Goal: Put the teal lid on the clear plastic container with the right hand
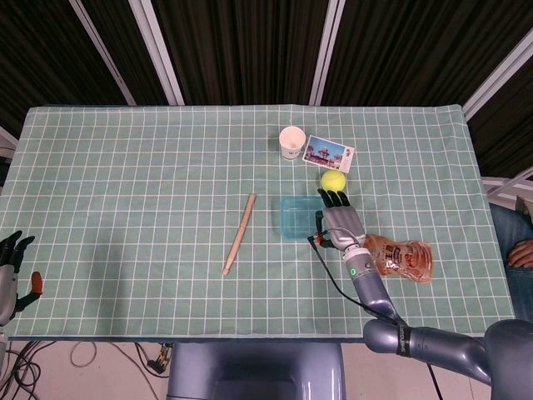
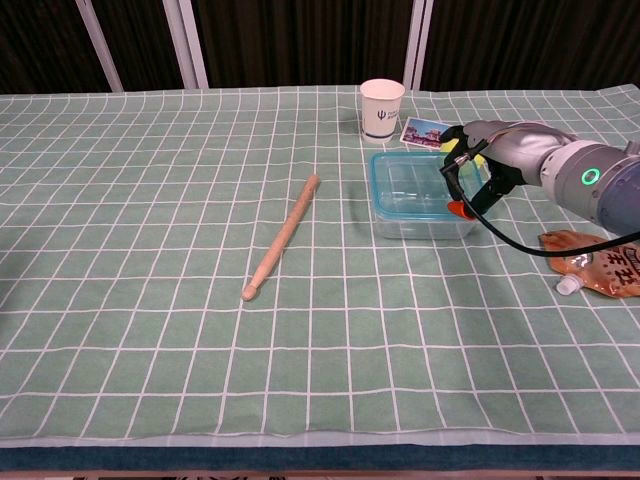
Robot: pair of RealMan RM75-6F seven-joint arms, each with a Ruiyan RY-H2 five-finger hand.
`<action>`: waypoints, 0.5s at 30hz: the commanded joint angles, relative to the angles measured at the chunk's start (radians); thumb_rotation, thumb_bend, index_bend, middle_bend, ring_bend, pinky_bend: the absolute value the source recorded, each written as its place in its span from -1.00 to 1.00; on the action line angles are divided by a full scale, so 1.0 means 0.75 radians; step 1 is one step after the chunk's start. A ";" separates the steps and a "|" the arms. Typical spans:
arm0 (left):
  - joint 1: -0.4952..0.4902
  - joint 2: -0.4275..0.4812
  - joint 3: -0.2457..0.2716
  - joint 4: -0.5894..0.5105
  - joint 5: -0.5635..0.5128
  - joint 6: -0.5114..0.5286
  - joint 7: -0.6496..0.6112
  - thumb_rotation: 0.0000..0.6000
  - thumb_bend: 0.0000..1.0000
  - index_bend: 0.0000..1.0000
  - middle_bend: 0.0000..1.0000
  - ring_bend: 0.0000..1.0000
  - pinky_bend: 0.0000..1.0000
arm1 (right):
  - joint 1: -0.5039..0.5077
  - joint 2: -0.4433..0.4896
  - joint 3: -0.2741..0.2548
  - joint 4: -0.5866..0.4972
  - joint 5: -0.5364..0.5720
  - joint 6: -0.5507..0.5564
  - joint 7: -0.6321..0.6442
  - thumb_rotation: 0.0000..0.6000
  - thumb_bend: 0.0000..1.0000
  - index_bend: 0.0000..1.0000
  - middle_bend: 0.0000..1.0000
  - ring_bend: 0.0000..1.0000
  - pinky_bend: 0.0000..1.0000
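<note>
teal lid [image 2: 415, 183] sits on the clear plastic container [image 2: 424, 222], mid-right of the table [image 1: 125, 183], near the paper cup [image 2: 382, 108]. right hand [image 1: 339, 221] is at the container's right edge, fingers extended, holding nothing, by the yellow ball [image 1: 333, 180]. left hand [image 1: 10, 268] idle at the table's left edge, fingers apart, empty.

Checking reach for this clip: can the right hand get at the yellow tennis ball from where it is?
Probably yes: the right hand sits beside the clear plastic container, with the yellow tennis ball just beyond its fingertips and nothing between.
</note>
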 commanded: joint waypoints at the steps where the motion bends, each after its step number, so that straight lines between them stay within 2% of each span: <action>1: 0.000 0.000 0.000 0.000 0.000 0.000 -0.001 1.00 0.14 -0.77 -1.00 -1.00 -1.00 | -0.001 -0.005 0.005 0.011 0.001 -0.009 0.009 1.00 0.28 0.39 -0.87 -1.00 -1.00; 8: 0.000 0.001 0.000 -0.002 -0.002 -0.001 0.000 1.00 0.14 -0.77 -1.00 -1.00 -1.00 | -0.005 -0.002 0.022 0.002 -0.018 0.000 0.020 1.00 0.28 0.39 -0.87 -1.00 -1.00; 15: -0.001 0.002 0.001 -0.002 0.000 -0.002 -0.003 1.00 0.14 -0.77 -1.00 -1.00 -1.00 | 0.006 0.045 0.099 -0.048 -0.014 0.031 0.032 1.00 0.28 0.39 -0.87 -1.00 -1.00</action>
